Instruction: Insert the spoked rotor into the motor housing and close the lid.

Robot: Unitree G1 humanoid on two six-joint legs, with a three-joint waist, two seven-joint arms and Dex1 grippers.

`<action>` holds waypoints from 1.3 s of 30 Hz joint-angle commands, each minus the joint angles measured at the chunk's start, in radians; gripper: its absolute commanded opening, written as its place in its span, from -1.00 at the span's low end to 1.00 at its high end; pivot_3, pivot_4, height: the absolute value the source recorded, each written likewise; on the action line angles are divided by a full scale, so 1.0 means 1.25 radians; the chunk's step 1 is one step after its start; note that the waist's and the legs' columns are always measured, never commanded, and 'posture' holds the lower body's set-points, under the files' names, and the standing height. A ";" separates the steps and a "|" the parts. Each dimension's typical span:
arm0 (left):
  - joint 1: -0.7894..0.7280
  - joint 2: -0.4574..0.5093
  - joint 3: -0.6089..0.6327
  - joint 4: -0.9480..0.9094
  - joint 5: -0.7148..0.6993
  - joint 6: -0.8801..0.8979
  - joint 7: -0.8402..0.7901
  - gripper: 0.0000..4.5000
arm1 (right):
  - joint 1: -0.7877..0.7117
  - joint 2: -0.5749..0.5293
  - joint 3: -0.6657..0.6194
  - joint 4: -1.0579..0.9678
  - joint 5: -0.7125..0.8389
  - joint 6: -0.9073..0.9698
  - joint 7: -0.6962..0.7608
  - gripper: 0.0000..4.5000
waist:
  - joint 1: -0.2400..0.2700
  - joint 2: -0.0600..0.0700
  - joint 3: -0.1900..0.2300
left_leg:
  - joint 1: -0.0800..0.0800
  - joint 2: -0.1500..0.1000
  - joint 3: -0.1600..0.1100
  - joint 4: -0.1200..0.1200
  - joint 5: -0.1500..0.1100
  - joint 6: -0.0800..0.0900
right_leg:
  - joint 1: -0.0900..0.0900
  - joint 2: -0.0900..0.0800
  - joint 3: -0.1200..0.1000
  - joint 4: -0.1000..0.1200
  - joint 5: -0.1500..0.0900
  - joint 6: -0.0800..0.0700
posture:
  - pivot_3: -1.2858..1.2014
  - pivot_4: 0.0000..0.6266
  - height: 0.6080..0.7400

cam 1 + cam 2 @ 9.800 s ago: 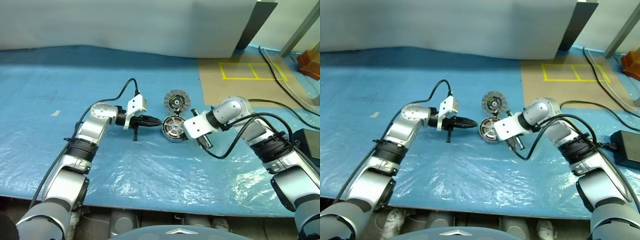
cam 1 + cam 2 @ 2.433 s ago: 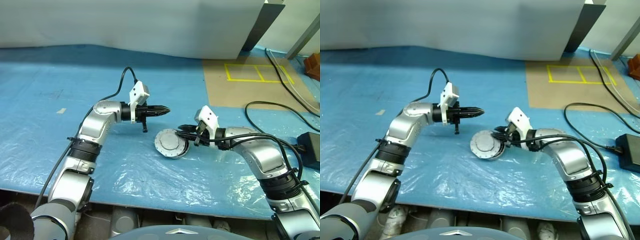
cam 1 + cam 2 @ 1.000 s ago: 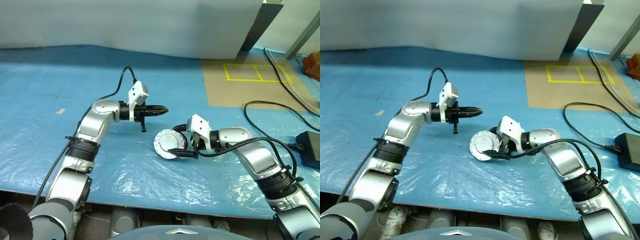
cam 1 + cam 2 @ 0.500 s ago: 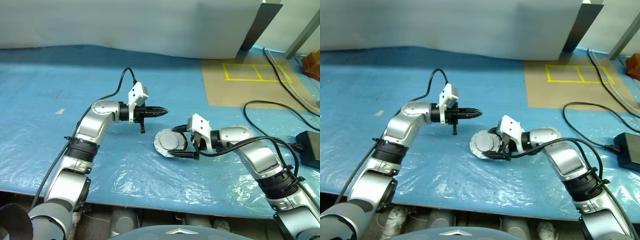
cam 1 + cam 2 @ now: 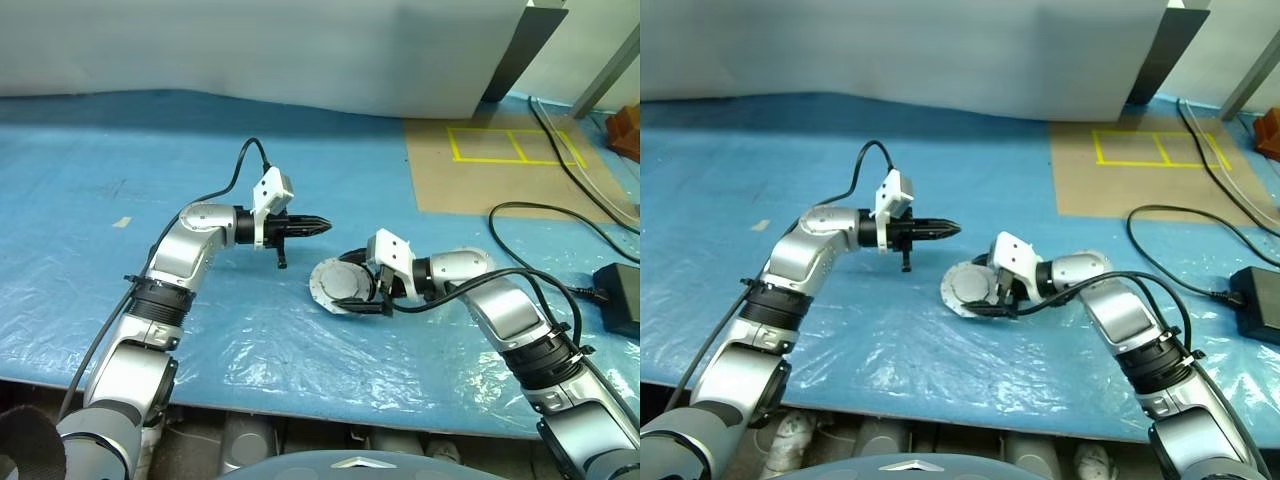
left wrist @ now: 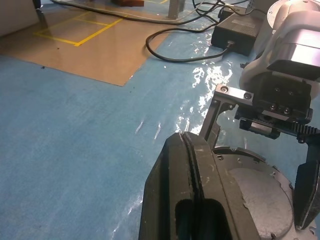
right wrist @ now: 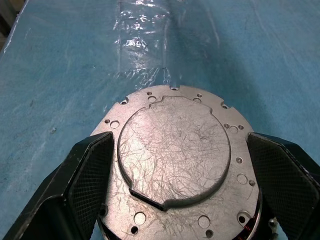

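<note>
right gripper [image 7: 172, 210]: 2 black fingers spread wide, 1 on each side of the motor housing, flanking its rim; whether the pads [image 7: 92, 172] press the rim cannot be told.
motor housing [image 5: 340, 287]: round silver unit lying on the blue sheet at mid-table, its flat scratched lid plate facing up; a raised round centre panel and a ring of small holes near the edge; a sliver of copper winding shows under the rim in the right wrist view.
spoked rotor: cannot be told; the lid plate covers the top of the housing.
left gripper [image 5: 318, 226]: 2 black fingers pressed together to a point, holding nothing, hanging above the sheet just beyond the housing, tip aimed toward the robot's right.
blue sheet [image 5: 90, 200]: covers the table, with a glossy clear plastic film over the near part.
brown panel [image 5: 480, 180]: far right of the table, marked with a yellow tape rectangle [image 5: 497, 145].
black cable [image 5: 540, 225]: loops across the right side to a black power brick [image 5: 620, 298] at the right edge.
tape scrap [image 5: 122, 222]: small pale piece on the sheet, well to the left.
</note>
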 commanded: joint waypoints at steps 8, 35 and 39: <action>-0.006 0.000 0.004 -0.023 -0.005 -0.001 -0.001 -1.00 | 0.014 -0.006 0.001 0.026 -0.021 -0.010 -0.005 0.32 | 0.000 0.000 0.000 | 0.000 0.000 0.000 0.000 0.000 0.000 | 0.000 0.000 0.000 0.000 0.000 -0.001 | 0.03 -0.52 1.00; -0.004 -0.018 -0.004 -0.026 -0.006 -0.002 -0.002 -1.00 | 0.050 -0.013 -0.036 0.035 -0.016 0.010 -0.060 0.32 | 0.000 0.000 0.000 | 0.000 0.000 0.000 0.000 0.000 0.000 | 0.000 0.000 0.000 0.000 0.001 -0.001 | 0.03 -0.52 1.00; 0.000 -0.015 -0.006 -0.036 -0.007 0.003 -0.004 -1.00 | 0.076 -0.019 -0.029 0.038 -0.019 -0.005 -0.060 0.32 | 0.001 0.000 0.000 | 0.001 0.000 0.000 0.000 0.000 0.000 | 0.002 0.000 0.000 0.000 0.001 -0.001 | 0.03 -0.52 1.00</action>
